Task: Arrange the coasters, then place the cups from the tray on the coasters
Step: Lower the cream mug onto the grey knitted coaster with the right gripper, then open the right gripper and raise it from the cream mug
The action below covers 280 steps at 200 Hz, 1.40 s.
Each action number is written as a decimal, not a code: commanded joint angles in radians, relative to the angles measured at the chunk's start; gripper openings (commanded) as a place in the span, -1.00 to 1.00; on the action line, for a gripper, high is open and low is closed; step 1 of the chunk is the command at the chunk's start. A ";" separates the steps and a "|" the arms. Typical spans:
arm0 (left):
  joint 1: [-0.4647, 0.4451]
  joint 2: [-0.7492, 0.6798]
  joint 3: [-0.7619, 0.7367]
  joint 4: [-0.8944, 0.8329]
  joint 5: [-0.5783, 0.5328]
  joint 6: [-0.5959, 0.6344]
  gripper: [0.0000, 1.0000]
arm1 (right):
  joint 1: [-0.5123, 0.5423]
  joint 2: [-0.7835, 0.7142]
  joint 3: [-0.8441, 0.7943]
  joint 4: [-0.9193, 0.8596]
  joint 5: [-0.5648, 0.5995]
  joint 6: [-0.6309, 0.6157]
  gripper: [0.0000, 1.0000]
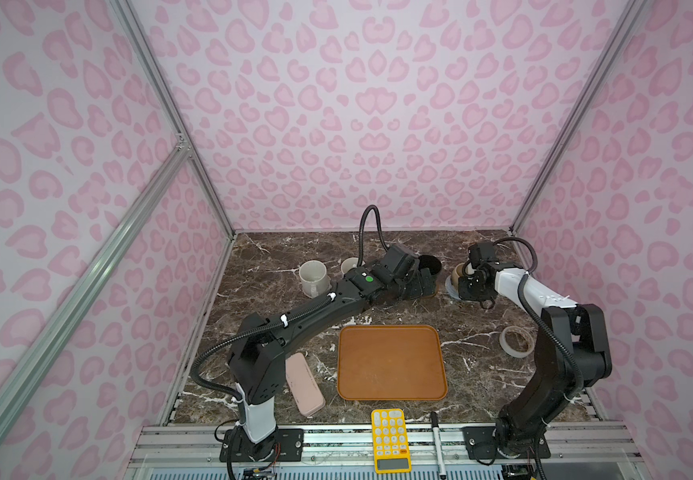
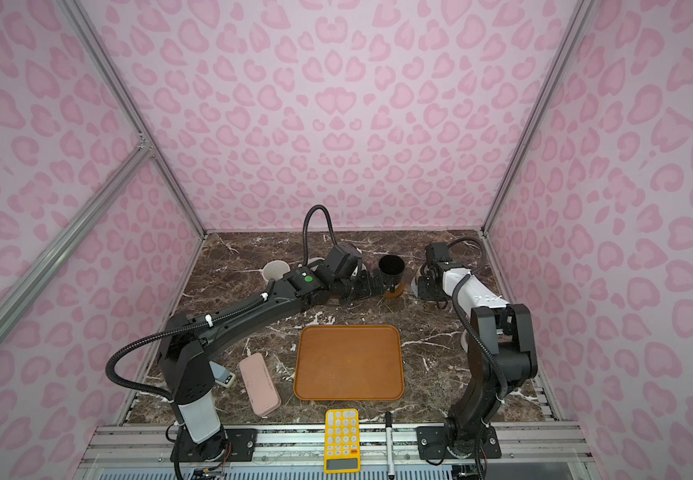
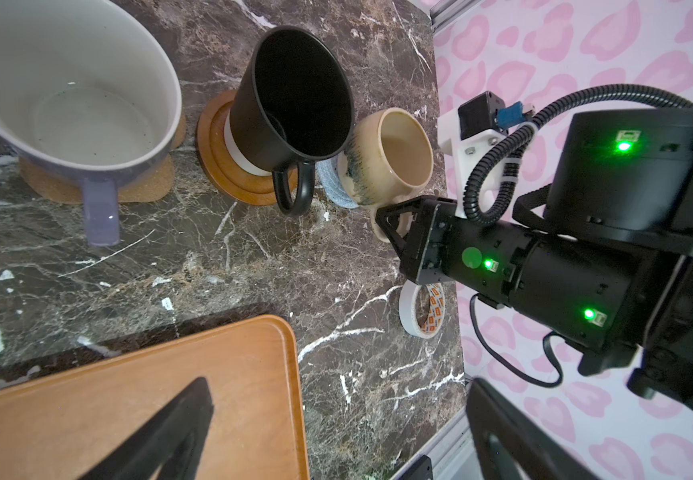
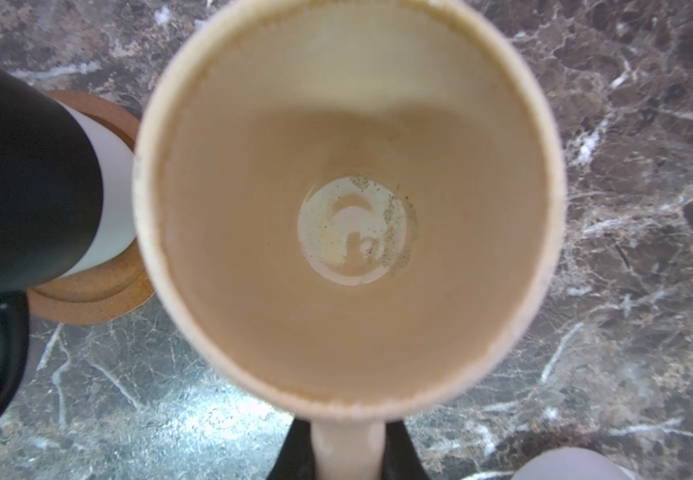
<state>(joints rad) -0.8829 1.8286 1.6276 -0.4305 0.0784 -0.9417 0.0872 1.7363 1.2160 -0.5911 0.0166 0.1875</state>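
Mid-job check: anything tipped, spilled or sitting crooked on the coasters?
Nothing spilled or tipped. Only the cream mug looks off-centre: the grey-blue coaster peeks out on one side, right gripper shut on its handle.

Count: 5 cups: white (image 1: 315, 277), pale (image 1: 349, 266), lavender (image 3: 87, 104), black (image 3: 253, 112), cream (image 3: 399, 149). 3 coasters seen: cork (image 3: 141, 189), wooden (image 3: 216, 158), blue (image 3: 330, 183). 1 tray (image 1: 390, 361), 1 tape roll (image 1: 505, 343), 1 pink case (image 1: 304, 384), 1 calculator (image 1: 390, 436), 1 marker (image 1: 437, 440).

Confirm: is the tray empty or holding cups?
Empty. In both top views the orange-brown tray shows only its bare surface inside the rim; no cup stands on it.
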 commanded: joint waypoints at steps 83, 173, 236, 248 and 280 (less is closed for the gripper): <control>0.001 -0.014 -0.007 0.032 -0.010 0.000 0.94 | -0.004 0.037 0.021 -0.061 0.033 0.017 -0.75; 0.002 -0.022 -0.017 0.029 -0.020 0.000 0.94 | -0.004 0.026 0.024 -0.075 0.083 0.029 -0.21; 0.010 -0.053 -0.055 0.042 -0.034 0.001 0.94 | -0.001 0.008 0.025 -0.081 0.125 0.026 -0.21; 0.012 -0.069 -0.068 0.048 -0.042 0.006 0.94 | 0.004 -0.007 0.024 -0.078 0.115 0.023 -0.21; 0.040 -0.186 -0.149 0.072 -0.132 0.040 0.94 | 0.058 -0.119 -0.002 -0.031 0.134 0.020 -0.16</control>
<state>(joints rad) -0.8608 1.7306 1.5314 -0.4053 0.0326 -0.9379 0.1108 1.6855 1.2316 -0.6506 0.1196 0.2104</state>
